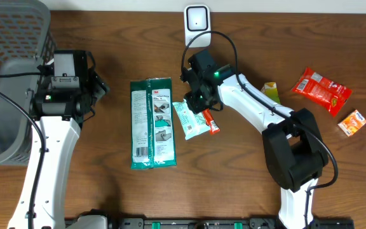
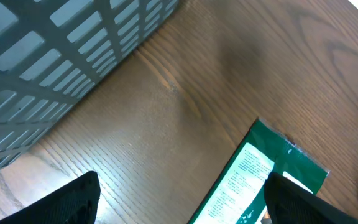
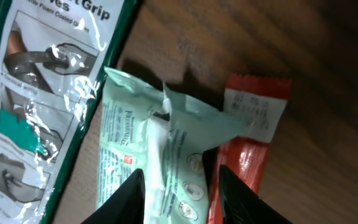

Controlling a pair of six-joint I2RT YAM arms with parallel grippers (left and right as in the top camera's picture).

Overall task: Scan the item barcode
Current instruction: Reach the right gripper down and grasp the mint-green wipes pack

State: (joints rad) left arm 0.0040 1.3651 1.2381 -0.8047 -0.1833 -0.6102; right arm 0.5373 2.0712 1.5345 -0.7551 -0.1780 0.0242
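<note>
While the pale mint plastic packet [image 1: 189, 119] lies on the brown wooden table [image 1: 107, 184] near its middle, the right gripper [image 1: 199, 98] stands just over the upper end of it. In the right wrist view the packet [image 3: 166, 149] is wrinkled, with one edge raised, and its lower part reaches in between the two dark fingers [image 3: 132, 199] of the right gripper [image 3: 182, 177]. The left finger stands over the packet and the right one over the red sachet beside it, but I cannot tell if they touch either.

Touching the right edge of the packet lies a narrow red sachet [image 1: 211, 121] with a white printed label at its end [image 3: 253, 143]. On the other side, just beside the packet, lies a long dark green bag of gloves [image 1: 152, 123] with a white label and a clear shiny front [image 3: 36, 93].

A small white scanner box [image 1: 196, 22] stands at the far edge of the table, behind the right gripper.

The left gripper [image 1: 97, 86] is well apart, at the left side of the table. Its jaws are spread wide with bare wood and part of the green bag between them, and it holds nothing [image 2: 182, 199]. One corner of the green bag [image 2: 247, 180] shows near its right finger. Next to the left arm stands a grey plastic basket with a lattice wall [image 1: 11, 63] [image 2: 55, 56].

At the right side of the table lie a red snack bag [image 1: 321, 90], a small orange box [image 1: 352, 122] and a yellow-green packet [image 1: 271, 91].
</note>
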